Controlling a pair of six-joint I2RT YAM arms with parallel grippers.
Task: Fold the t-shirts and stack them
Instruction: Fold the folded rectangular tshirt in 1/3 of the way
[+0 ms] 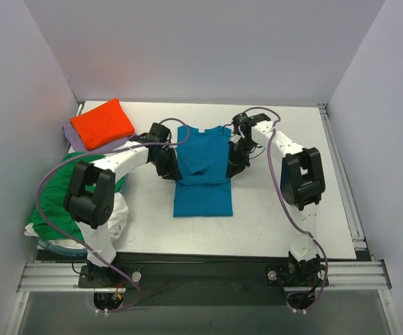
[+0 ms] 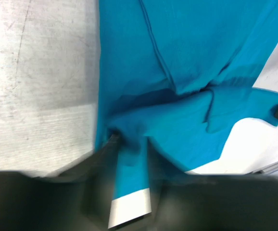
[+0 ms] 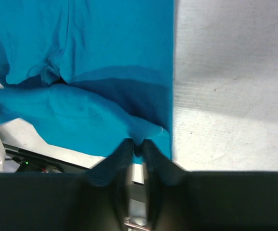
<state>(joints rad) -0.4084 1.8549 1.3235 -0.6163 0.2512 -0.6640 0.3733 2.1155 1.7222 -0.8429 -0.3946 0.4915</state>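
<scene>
Teal-blue t-shirt (image 1: 201,174): mid-table, collar far, hem near, raised fold across the middle.
Left gripper (image 1: 169,165): at the shirt's left edge, cloth bunched about the fingers; view blurred, but fingers opening.
Right gripper (image 3: 137,144): at the right edge, fingers drawn together, clamped on the same shirt.
Orange t-shirt (image 1: 102,123): folded, far left corner, atop lavender t-shirt (image 1: 72,136).
Green t-shirt (image 1: 48,209) and white t-shirt (image 1: 120,213): heaped at near left edge.
</scene>
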